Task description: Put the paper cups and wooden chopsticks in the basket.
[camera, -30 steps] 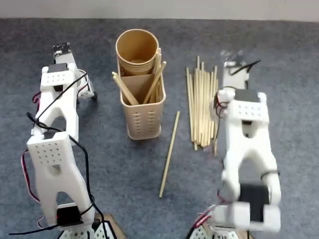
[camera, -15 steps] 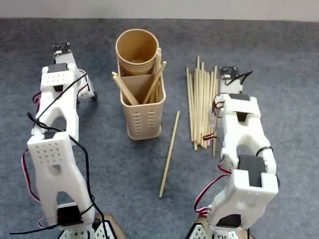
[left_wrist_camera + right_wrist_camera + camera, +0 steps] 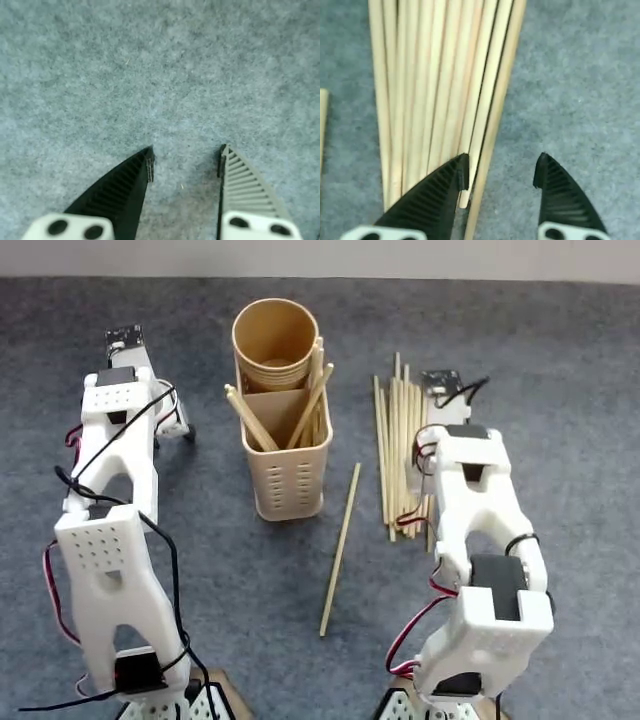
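A beige basket (image 3: 287, 455) stands mid-table with stacked paper cups (image 3: 275, 343) in its far compartment and several wooden chopsticks (image 3: 310, 405) leaning in the near one. A pile of loose chopsticks (image 3: 400, 445) lies to its right, and a single chopstick (image 3: 340, 548) lies in front of the basket. My right gripper (image 3: 501, 171) is open just above the pile (image 3: 440, 90), one finger over its outer sticks, holding nothing. My left gripper (image 3: 186, 159) is open over bare carpet, left of the basket.
Grey carpet (image 3: 230, 570) covers the table. The left arm (image 3: 112, 510) stretches along the left side and the right arm (image 3: 480, 540) along the right. Open carpet lies between the arms, in front of the basket.
The right arm has swung leftward over the chopstick pile, its wrist now above the pile's right edge. The left arm, basket and chopsticks have not moved.
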